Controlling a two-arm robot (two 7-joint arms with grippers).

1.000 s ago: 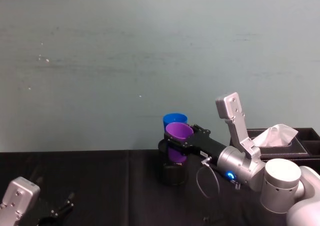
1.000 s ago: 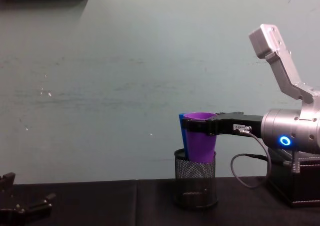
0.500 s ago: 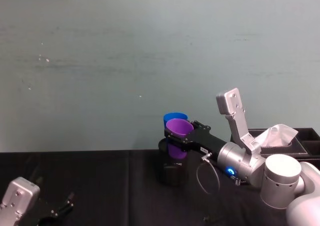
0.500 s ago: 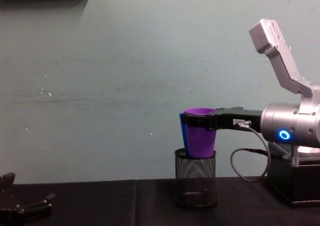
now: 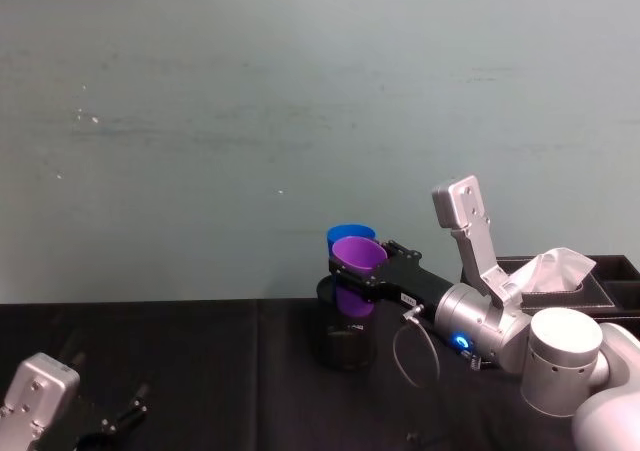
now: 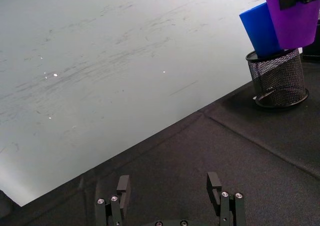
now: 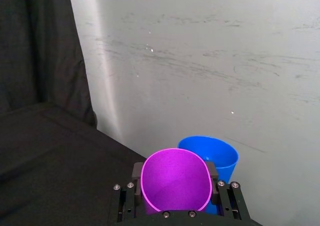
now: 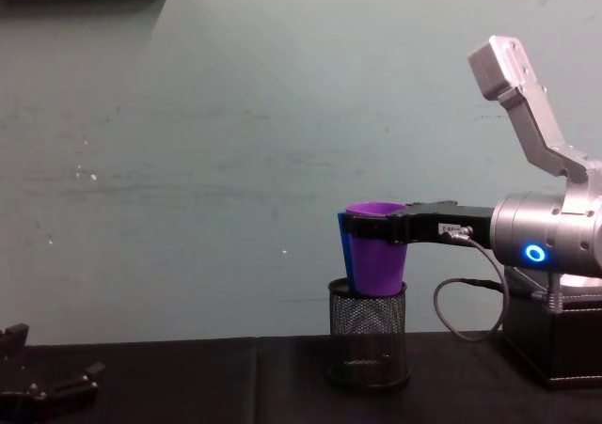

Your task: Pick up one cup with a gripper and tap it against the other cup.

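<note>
readable text: none | white label [image 8: 455,227] on right tool [image 8: 356,224]: too small to read

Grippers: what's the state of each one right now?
Left gripper: open, holding nothing.
Right gripper: shut on the purple cup, beside the blue cup.

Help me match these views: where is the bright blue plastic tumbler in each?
Head: bright blue plastic tumbler right of centre.
Left wrist: tumbler in black wire-mesh pen holder.
Right wrist: tumbler beyond purple plastic tumbler.
Chest: blue sliver behind purple tumbler.
Landmark: the purple tumbler.
</note>
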